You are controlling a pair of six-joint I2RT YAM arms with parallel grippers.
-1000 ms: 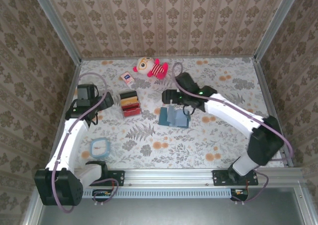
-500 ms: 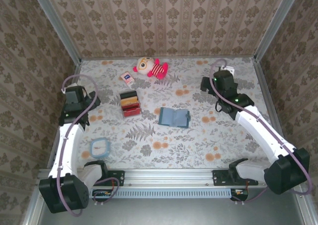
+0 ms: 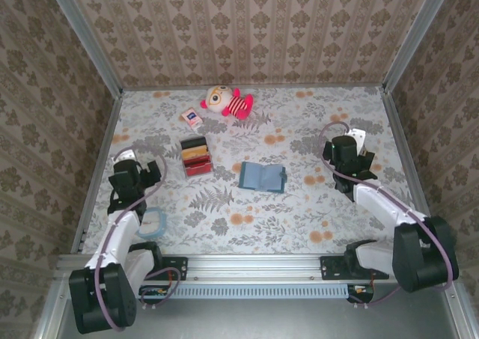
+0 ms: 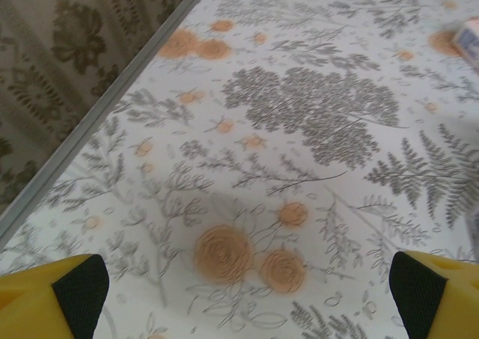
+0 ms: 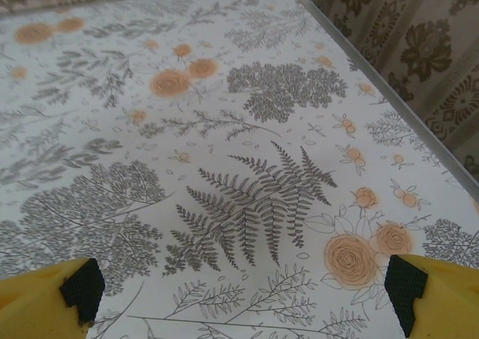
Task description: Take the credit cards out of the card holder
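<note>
1. Overhead: I am seeing the card holder (image 3: 262,177) lying opened flat near the middle of the table (image 3: 314,212), well apart from both arms. I cannot make out the credit cards from here.
2. The left gripper (image 3: 146,170) is hanging at the holder's 9 o'clock, the right gripper (image 3: 350,149) at its 3 o'clock, and neither is touching anything.
3. Some dark red, black and gold items are sitting at the holder's 10 o'clock; a white-and-red packet (image 3: 191,117) and a plush toy (image 3: 224,99) are lying farther off toward 11.
4. Left wrist: the yellow fingertips (image 4: 75,283) are standing wide apart – only floral cloth between them, and the packet's corner (image 4: 468,40) at 2 o'clock.
5. Right wrist: the fingertips (image 5: 82,288) are spread wide over bare cloth – gripping nothing.
</note>
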